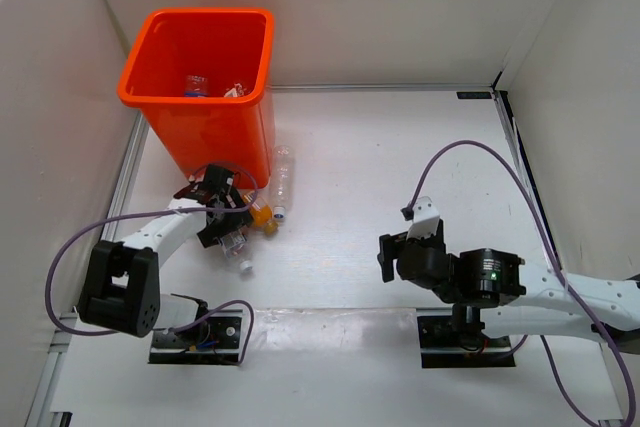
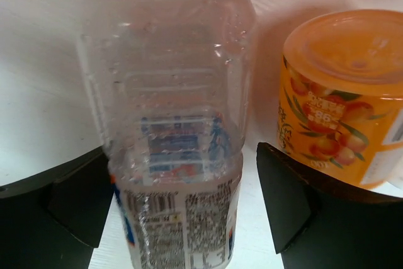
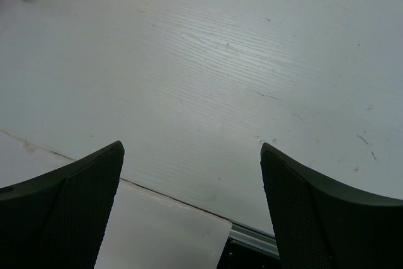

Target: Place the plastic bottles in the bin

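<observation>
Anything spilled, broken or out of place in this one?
Nothing stands out. The loose plastic bottles lie on their sides beside the upright bin, with no liquid on the table. The left gripper straddles a clear labelled bottle, jaws open; the orange bottle beside it looks intact.

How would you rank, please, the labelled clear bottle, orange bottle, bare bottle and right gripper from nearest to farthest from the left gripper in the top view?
1. labelled clear bottle, between the left gripper fingers.
2. orange bottle, just to its right.
3. bare bottle, beyond that, beside the bin.
4. right gripper, across the table.
</observation>
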### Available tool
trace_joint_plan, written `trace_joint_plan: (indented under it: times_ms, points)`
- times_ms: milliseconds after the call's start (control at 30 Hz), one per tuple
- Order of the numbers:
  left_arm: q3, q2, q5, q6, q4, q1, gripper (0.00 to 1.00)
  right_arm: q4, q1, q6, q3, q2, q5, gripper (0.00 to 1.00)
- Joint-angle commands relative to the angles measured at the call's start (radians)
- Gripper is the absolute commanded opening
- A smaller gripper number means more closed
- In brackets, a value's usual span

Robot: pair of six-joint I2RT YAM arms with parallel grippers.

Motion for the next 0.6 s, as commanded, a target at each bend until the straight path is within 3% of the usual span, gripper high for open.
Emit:
trace_joint_plan:
  times_ms: [0,100,233,267,367,567]
  points:
    - [0.002,-0.007,0.012,-0.001,0.047,-0.018,0.97,0.017,-0.007,0.017,-0.014,-0.016,0.029,0.90]
    - [0.001,-0.007,0.024,-0.002,0.055,-0.018,0.90,0.021,-0.016,0.017,-0.019,-0.016,0.025,0.90]
    - [-0.001,-0.012,0.050,0.002,0.075,-0.015,0.65,0.019,-0.026,0.019,-0.022,-0.019,0.017,0.90]
    - [0.001,-0.015,0.051,0.005,0.075,-0.016,0.54,0.021,-0.026,0.020,-0.025,-0.022,0.019,0.90]
    - [0.025,-0.059,0.038,0.002,0.029,-0.018,0.42,0.019,-0.031,0.020,-0.028,-0.031,0.011,0.90]
    - [0.136,-0.295,-0.111,-0.016,-0.158,-0.068,0.41,0.031,-0.042,0.017,-0.042,-0.057,0.008,0.90]
